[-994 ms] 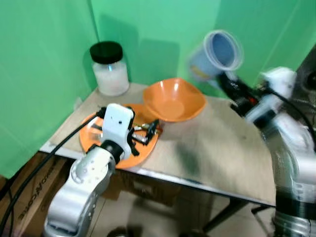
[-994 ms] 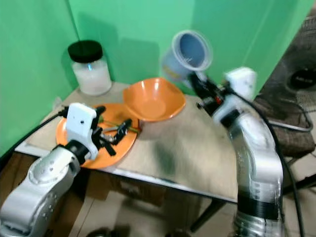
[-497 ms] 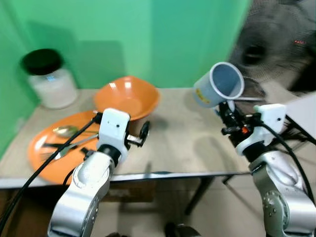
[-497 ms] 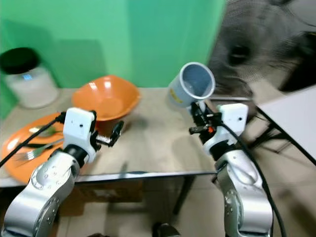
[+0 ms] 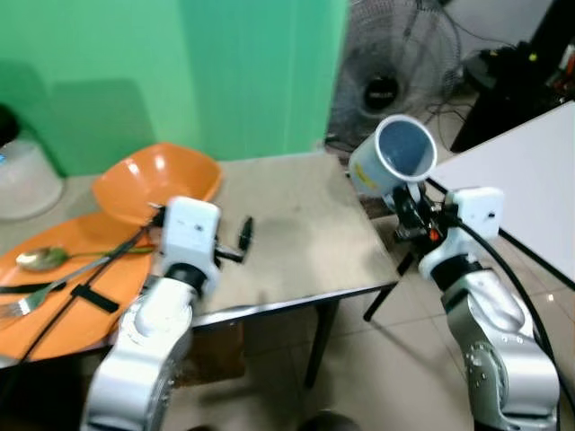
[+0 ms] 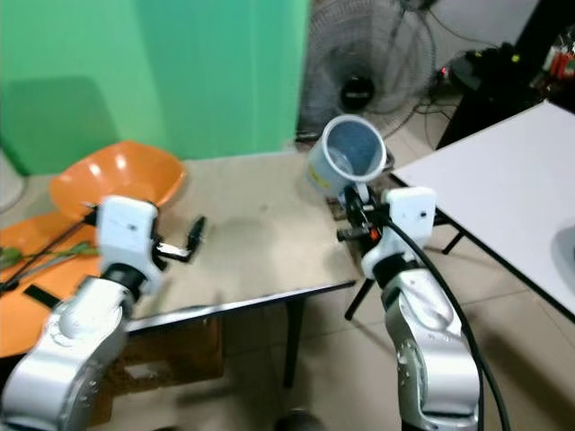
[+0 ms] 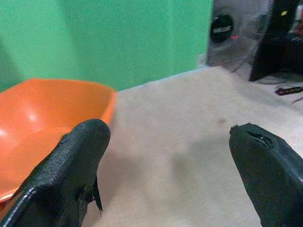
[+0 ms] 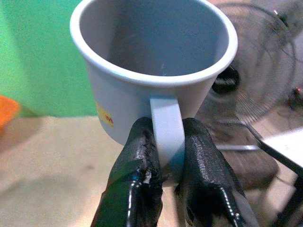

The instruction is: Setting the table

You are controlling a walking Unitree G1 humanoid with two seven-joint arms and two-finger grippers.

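Mug (image 8: 156, 71) pinched by handle in right gripper (image 8: 165, 156) fingers, off table edge.

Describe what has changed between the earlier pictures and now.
The camera has swung to the robot's right: a fan and a white table have come into view. The right gripper still clamps the handle of the blue mug, carried off the beige table. The left gripper stays open; bowl and plate are unmoved.
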